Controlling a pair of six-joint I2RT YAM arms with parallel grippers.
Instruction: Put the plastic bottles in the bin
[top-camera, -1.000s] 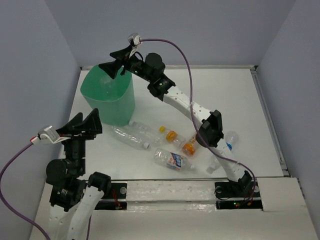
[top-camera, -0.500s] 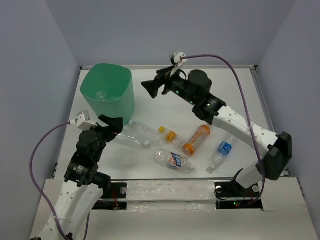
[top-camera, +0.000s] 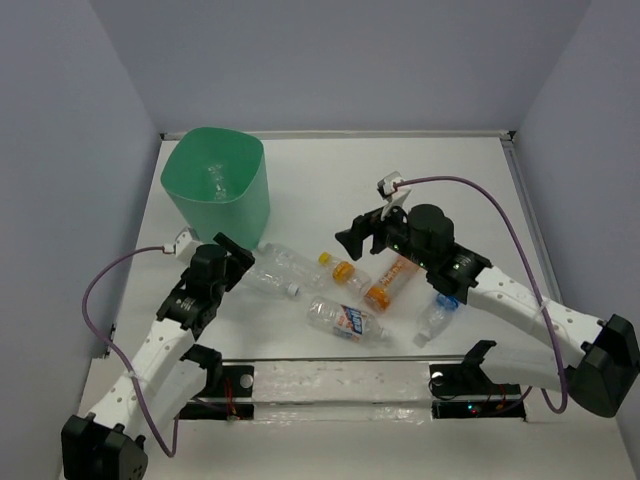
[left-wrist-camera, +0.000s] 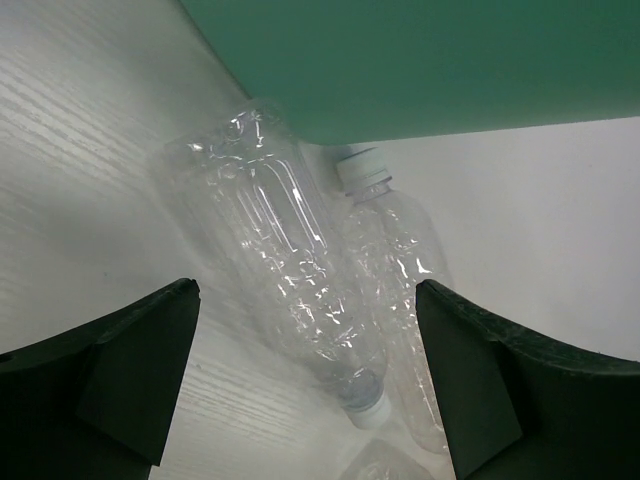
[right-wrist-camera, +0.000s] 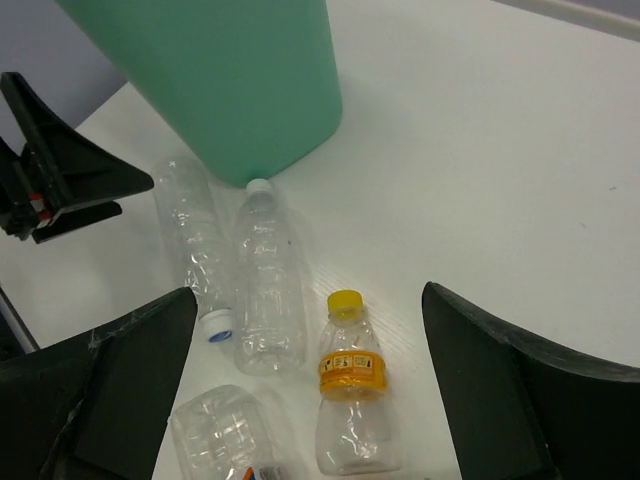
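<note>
1. The left gripper (left-wrist-camera: 305, 320) stood wide open with nothing in it, low over the near-left part of the desk (top-camera: 470, 190).
2. Right under it lay two clear unlabelled bottles (top-camera: 268, 270), side by side and touching, caps pointing opposite ways, one cap just beside the foot of the bin (top-camera: 240, 210).
3. The mint-green bin stood upright near the far-left corner of the desk, and one clear bottle (top-camera: 217, 178) could be made out inside it.
4. The right gripper (right-wrist-camera: 305, 300) was also spread wide open and empty, hanging above the middle of the desk.
5. Below it lay the yellow-capped bottle (right-wrist-camera: 348, 390) with its orange band, cap towards the bin, near the two clear ones but apart from them.
6. An orange-labelled bottle (top-camera: 388, 285) lay partly hidden under the right arm (top-camera: 500, 295).
7. A blue-labelled bottle (top-camera: 440, 312) lay a little nearer the right edge.
8. A crumpled bottle with a blue, red and white label (top-camera: 345, 320) lay closest to the near edge.
</note>
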